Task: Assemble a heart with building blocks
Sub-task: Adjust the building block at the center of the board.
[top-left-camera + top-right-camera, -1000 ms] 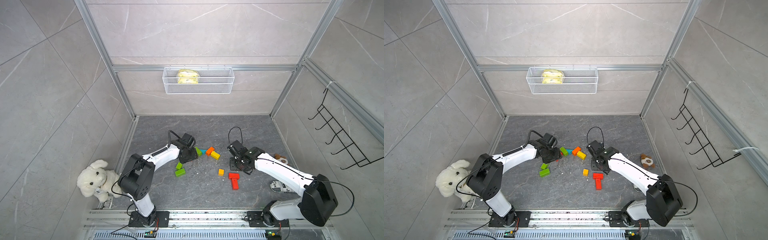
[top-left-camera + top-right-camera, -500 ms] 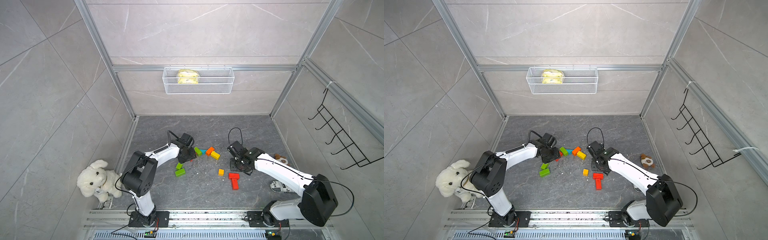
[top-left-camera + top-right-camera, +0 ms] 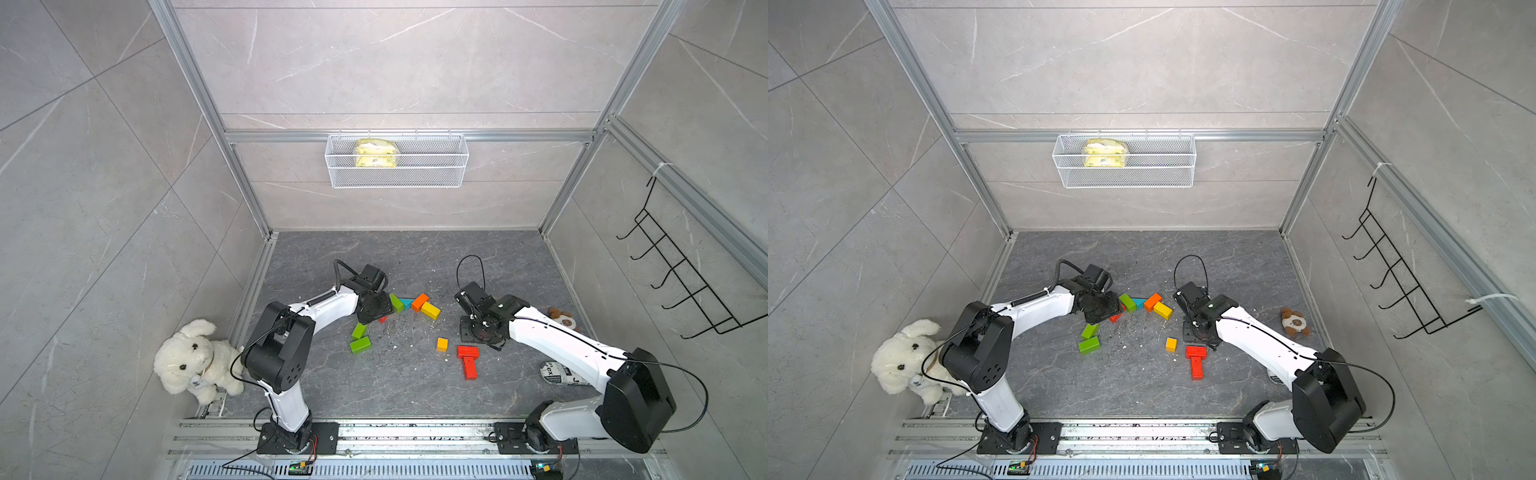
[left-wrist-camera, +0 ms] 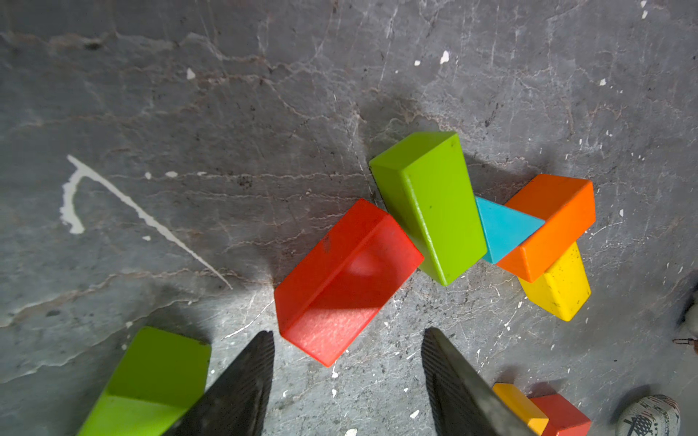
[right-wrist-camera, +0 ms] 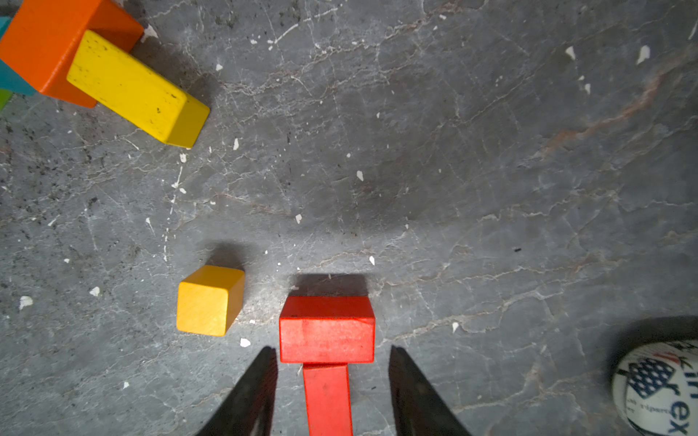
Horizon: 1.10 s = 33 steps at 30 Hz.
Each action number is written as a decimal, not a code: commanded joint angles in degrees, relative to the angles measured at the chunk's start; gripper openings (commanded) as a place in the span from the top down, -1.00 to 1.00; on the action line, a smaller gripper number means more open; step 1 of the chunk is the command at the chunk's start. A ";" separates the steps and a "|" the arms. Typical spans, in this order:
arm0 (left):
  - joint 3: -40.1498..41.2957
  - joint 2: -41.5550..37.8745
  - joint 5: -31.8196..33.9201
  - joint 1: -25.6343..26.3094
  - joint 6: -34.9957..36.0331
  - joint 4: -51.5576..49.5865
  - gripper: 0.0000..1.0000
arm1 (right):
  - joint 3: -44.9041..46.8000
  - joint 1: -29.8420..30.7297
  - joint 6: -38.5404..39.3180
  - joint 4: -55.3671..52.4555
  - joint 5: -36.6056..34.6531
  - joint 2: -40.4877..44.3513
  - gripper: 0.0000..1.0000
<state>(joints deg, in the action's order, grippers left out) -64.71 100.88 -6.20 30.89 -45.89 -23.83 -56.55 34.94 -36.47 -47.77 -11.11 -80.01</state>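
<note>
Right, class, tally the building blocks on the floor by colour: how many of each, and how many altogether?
Green blocks: 3
Red blocks: 3
Orange block: 1
Yellow bar: 1
Orange-yellow cube: 1
Teal triangle: 1
Total: 10

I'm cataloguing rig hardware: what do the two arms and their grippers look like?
Both the left arm and right arm have white links with bulky black joint housings. A thin black cable loops out near each wrist. The gripper fingers are dark, tapered wedges with finely ribbed faces.
</note>
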 commanded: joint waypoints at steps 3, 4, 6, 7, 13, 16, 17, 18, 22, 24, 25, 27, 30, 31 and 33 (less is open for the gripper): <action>-1.39 -0.35 -0.18 -0.75 -0.51 0.12 -0.31 | 0.49 -0.22 0.25 -0.11 1.05 0.82 -0.04; -1.30 -0.66 -0.07 -0.88 -0.60 -0.29 -0.30 | 0.51 -0.20 0.44 -0.07 1.45 0.65 -0.03; -0.67 -1.94 0.13 -0.86 -0.93 -1.11 -0.30 | 0.48 -0.20 0.64 -0.25 1.62 0.47 -0.04; 0.01 -2.81 -0.17 -0.84 -1.43 -1.26 -0.31 | 0.48 -0.22 0.78 -0.30 1.62 0.55 -0.04; 2.98 -4.51 -3.97 -0.76 -4.97 1.21 -0.33 | 0.09 -0.22 1.00 0.09 1.78 0.14 -0.06; 2.51 -3.61 -4.30 -0.76 -5.62 1.92 -0.34 | -0.22 -0.21 1.13 0.04 1.94 -0.10 -0.06; 2.32 -3.24 -4.68 -0.79 -5.85 2.33 -0.34 | -0.29 -0.22 1.14 -0.05 1.89 -0.02 -0.07; 2.07 -2.93 -4.91 -0.81 -6.03 2.47 -0.34 | -0.40 -0.22 1.14 -0.07 1.87 0.03 -0.07; 1.01 -1.82 -4.85 -0.75 -6.22 2.66 -0.34 | -0.38 -0.22 1.31 -0.64 1.58 0.52 -0.07; 0.60 -1.64 -4.14 -0.85 -5.93 2.36 -0.34 | -0.30 -0.22 1.31 -0.68 1.49 0.64 -0.07; 0.33 -1.43 -3.71 -0.86 -5.61 2.09 -0.34 | -0.24 -0.18 1.31 -0.71 1.53 0.73 -0.07; -0.19 -1.09 -3.15 -0.95 -5.07 1.63 -0.33 | -0.22 -0.22 1.31 -0.74 1.53 0.82 -0.07; -0.51 -0.78 -2.68 -1.03 -4.71 1.46 -0.34 | -0.22 -0.22 1.31 -0.69 1.49 0.91 -0.07; -0.58 -0.69 -2.64 -1.04 -4.71 1.50 -0.34 | -0.14 -0.22 1.31 -0.72 1.47 0.84 -0.07; -0.64 -0.69 -2.51 -1.10 -4.63 1.76 -0.34 | -0.13 -0.20 1.31 -0.68 1.53 0.89 -0.08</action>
<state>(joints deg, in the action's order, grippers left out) -63.64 99.81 -9.15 30.11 -51.00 -22.02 -56.55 34.94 -36.21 -47.77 -9.56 -80.01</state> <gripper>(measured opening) 0.667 0.536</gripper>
